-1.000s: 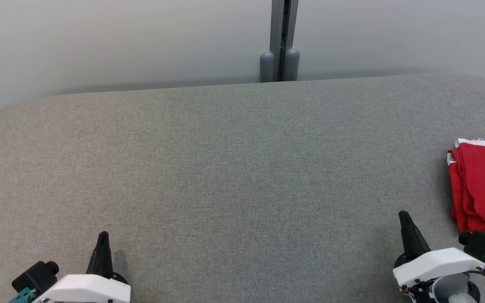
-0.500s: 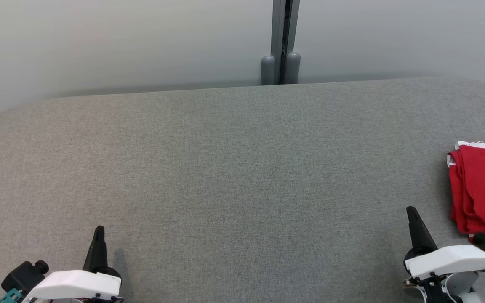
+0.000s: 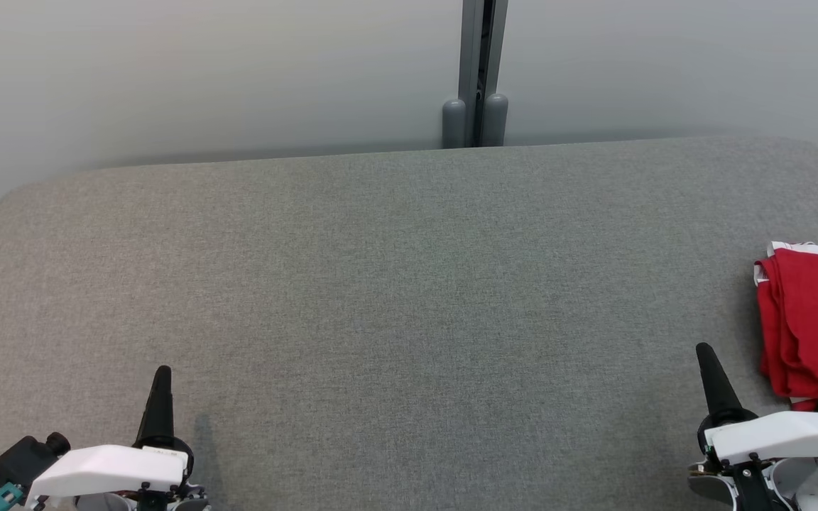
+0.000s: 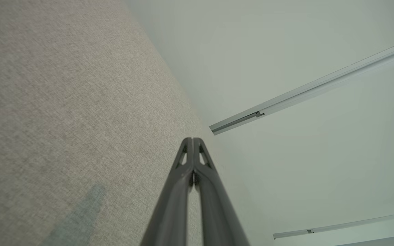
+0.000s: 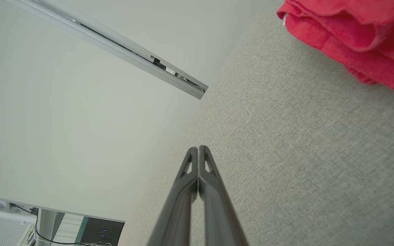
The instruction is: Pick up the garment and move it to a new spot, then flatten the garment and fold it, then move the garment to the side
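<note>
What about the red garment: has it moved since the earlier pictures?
No. The red garment keeps its distance from the far edge of the table; both slid down together, so the camera moved.

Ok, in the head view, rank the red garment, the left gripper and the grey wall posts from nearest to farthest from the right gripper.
1. red garment: just right of the right gripper, at the table's right edge.
2. grey wall posts: beyond the far edge.
3. left gripper: far across at the near left.
</note>
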